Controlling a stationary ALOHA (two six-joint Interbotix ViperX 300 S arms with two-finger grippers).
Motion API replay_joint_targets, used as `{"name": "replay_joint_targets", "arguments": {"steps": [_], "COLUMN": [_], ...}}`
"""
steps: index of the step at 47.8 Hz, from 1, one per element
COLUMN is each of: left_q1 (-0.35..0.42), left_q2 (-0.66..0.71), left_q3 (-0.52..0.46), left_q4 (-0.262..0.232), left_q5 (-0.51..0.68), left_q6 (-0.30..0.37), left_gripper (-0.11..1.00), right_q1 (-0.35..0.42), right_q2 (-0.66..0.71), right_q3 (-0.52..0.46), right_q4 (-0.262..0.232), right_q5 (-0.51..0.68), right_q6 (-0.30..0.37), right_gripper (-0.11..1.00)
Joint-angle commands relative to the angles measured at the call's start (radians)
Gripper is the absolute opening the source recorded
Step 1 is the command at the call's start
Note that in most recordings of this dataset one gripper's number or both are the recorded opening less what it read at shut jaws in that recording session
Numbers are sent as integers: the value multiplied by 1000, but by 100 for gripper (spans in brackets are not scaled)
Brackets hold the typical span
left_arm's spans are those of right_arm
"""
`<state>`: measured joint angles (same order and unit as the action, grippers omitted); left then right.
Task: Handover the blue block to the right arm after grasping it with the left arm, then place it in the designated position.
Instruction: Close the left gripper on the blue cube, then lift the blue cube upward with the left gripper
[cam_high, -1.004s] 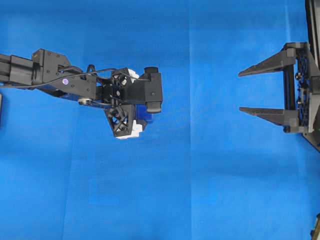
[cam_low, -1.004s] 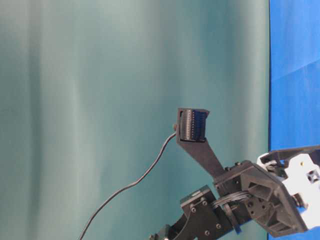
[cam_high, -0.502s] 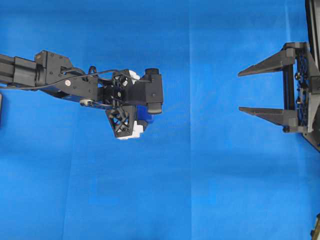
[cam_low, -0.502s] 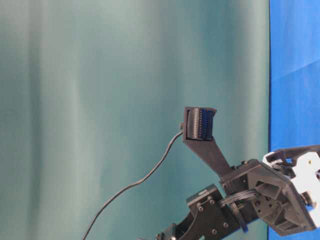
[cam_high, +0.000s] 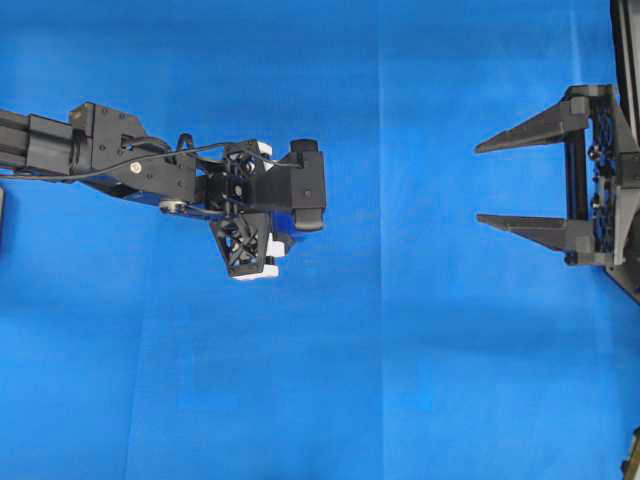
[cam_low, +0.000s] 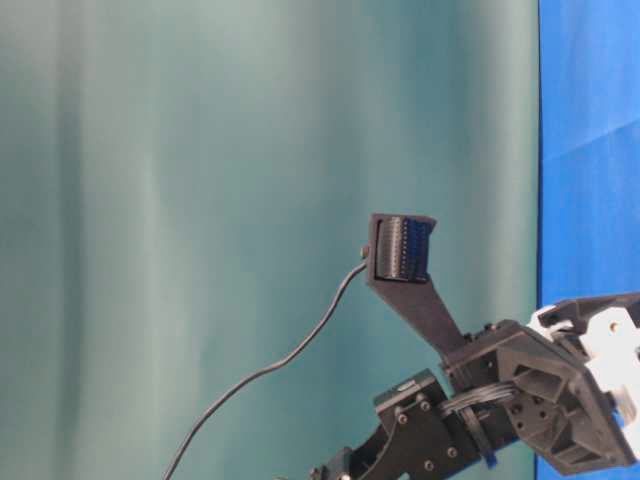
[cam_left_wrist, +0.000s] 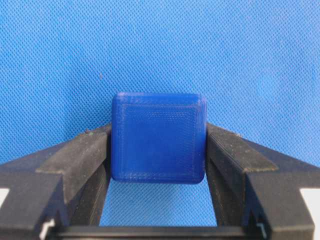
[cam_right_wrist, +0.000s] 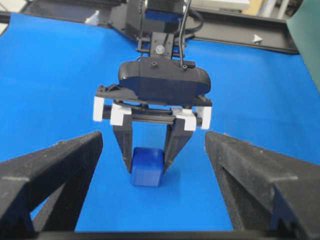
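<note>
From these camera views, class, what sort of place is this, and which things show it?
Probably a robotics lab test bench: a plain blue cloth covers the table, two robot arms face each other, and a teal backdrop curtain hangs behind.

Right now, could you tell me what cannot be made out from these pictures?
- Overhead view: the blue block is partly hidden under the left gripper.
- Table-level view: the block and the fingertips are cut off by the right edge.
- Right gripper: its arm runs off the overhead view's right edge.
- No view shows the designated position.
</note>
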<state>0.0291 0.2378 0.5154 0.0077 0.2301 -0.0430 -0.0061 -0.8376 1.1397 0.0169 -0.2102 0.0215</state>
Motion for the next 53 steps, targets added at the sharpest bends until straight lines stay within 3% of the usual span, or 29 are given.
{"name": "replay_joint_targets", "arguments": {"steps": [1,15,53], "left_q1": [-6,-12,-29], "left_q2": [-18,-44,-301], "left_q3": [-17,-18,-118], "left_q4": [2,2,2], "left_q5": [0,20,290], "left_q6": [-2,0,8], "left_gripper": [49,49,49], "right_q1": [-2,-2,-2], "right_q2": [2,2,0], "right_q3": [-20,-23,-28], "right_q4": [-2,0,0], "right_q5": [-6,-5,-5], "right_q6": [-2,-2,3], "right_gripper": [96,96,96]}}
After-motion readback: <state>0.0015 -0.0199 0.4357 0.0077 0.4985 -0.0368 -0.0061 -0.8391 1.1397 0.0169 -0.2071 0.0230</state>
